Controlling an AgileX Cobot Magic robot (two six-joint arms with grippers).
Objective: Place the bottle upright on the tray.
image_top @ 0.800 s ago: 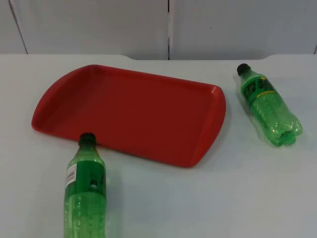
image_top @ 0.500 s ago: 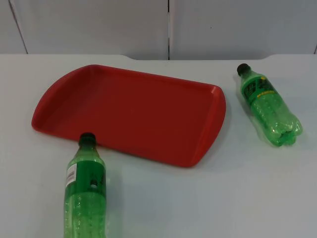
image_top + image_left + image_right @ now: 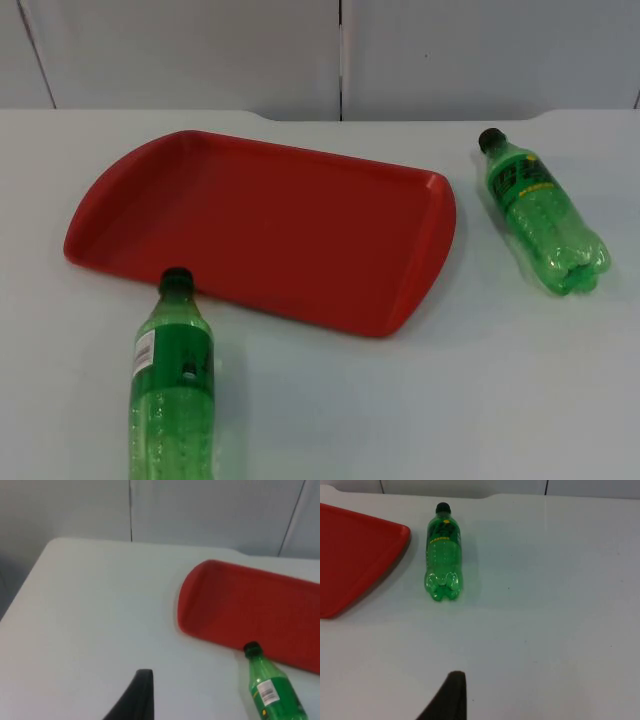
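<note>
A red tray lies empty at the middle of the white table. One green bottle with a black cap lies on its side at the front left, its cap at the tray's front rim. A second green bottle lies on its side to the right of the tray, cap pointing toward the wall. My left gripper hovers over bare table, left of the tray and the near bottle. My right gripper hangs over the table well short of the right bottle, well in front and to the right of the tray's corner.
A grey partition wall closes the table's far edge. Open white table surface lies between the two bottles in front of the tray and to the right of the right bottle.
</note>
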